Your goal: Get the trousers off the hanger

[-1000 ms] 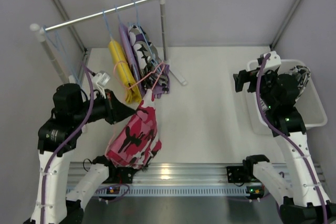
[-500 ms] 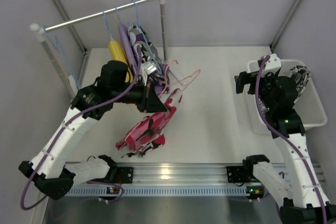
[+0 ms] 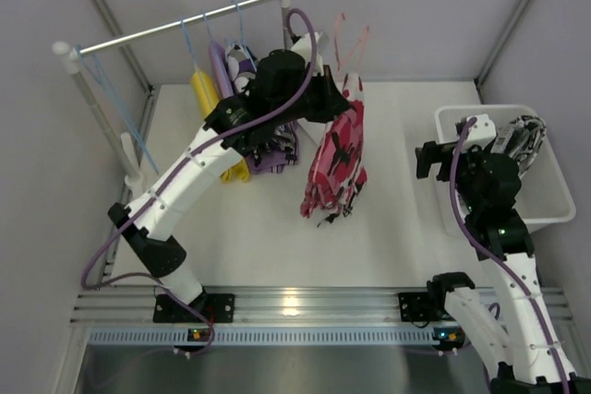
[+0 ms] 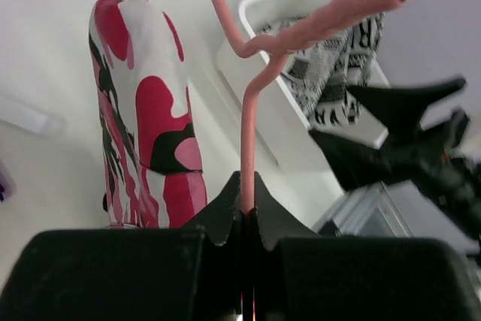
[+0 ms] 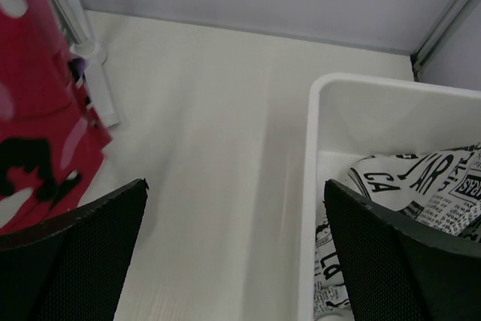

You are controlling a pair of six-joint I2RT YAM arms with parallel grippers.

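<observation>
1. Top view: the white bin (image 3: 561, 193) at the right of the tabletop (image 3: 397, 209) holds print trousers (image 3: 519, 134). Red-pink trousers (image 3: 337, 159) hang mid-tabletop, right of the rail (image 3: 175, 27) and the yellow trousers (image 3: 208, 108).
2. Left wrist: the left jaws are clamped on a pink hanger (image 4: 246, 133) that carries the red-pink trousers.
3. Right wrist: the right jaws stand wide apart, just left of the bin.

Readable only on the black-and-white print trousers (image 5: 409, 186) in the white bin (image 5: 361, 80): newspaper-style lettering in bold black capitals. In the right wrist view, "CA" near the left fold of the cloth, "AR" further right, and a fragment beginning "SP" cut off at the picture's edge. In the left wrist view, one large capital resembling "R" on the same cloth. Remaining print too small and blurred to make out.
</observation>
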